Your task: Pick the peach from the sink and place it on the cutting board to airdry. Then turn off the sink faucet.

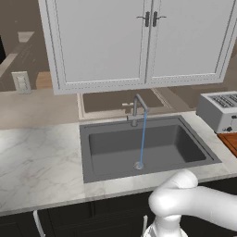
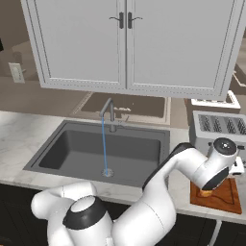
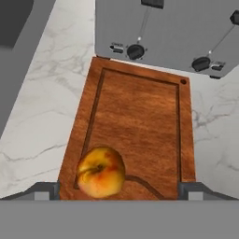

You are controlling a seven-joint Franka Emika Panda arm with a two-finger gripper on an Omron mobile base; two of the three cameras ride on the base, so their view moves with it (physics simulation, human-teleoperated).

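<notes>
- Peach (image 3: pixel 101 172) lies on the cutting board (image 3: pixel 140 121), at the board's near-left corner, about 7 o'clock from board centre in the hand view. It appears to rest on the wood, over the juice groove.
- Gripper (image 3: pixel 119 192): the 2 tips stand wide apart at the bottom corners, the peach between them but touching neither as far as I can tell. Hand reads as spread open, holding nothing.
- Handling, as judgement: light, round, soft-skinned, likely wet from the sink (image 1: pixel 148 148), so slippery and prone to roll. Take it across its widest middle, gently.
- Toaster (image 3: pixel 168 32) stands at 12 o'clock just beyond the board's far edge; marble counter (image 3: pixel 42 121) at 9 o'clock.
- Sink faucet (image 1: pixel 137 109) runs: a thin blue stream falls to the drain (image 1: pixel 139 165).
- In the right base view the gripper (image 2: pixel 207 192) hangs over the board (image 2: pixel 226 197), well apart from the faucet (image 2: pixel 109 113); the sink rim lies between.
</notes>
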